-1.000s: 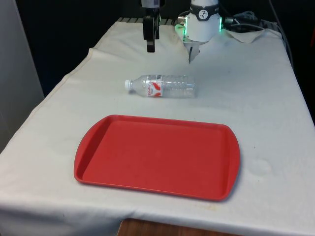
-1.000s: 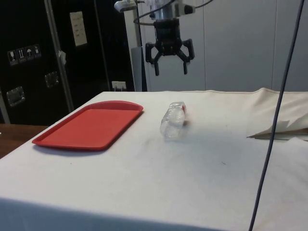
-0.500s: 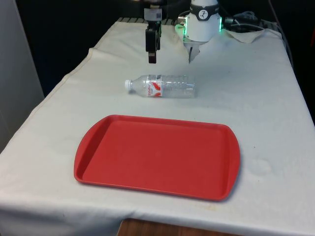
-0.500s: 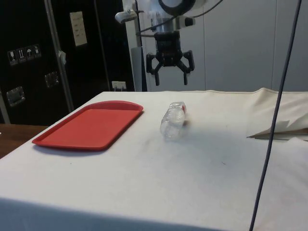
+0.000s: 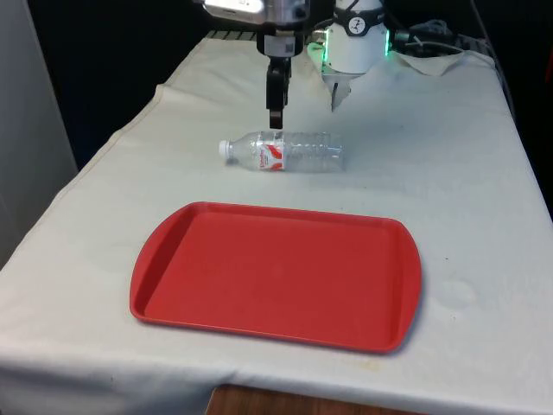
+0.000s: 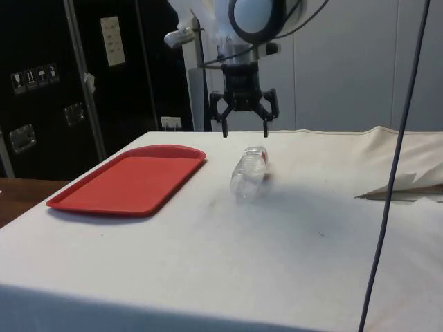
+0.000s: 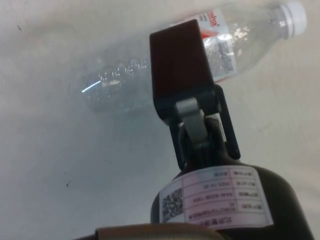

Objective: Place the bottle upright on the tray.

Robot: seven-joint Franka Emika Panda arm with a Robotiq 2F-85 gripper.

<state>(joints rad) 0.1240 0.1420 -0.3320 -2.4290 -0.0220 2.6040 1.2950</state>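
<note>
Clear plastic bottle with white cap and red label point(image 5: 282, 151) lies on its side on the white-clothed tabletop point(image 5: 449, 173), beyond the flat red plastic tray point(image 5: 276, 274); not yet grasped. Black two-finger gripper point(image 6: 243, 129) hangs just above it, fingers spread. Lift, uprighting and placing all remain. Open cloth all round; tray bare, rim low.
</note>
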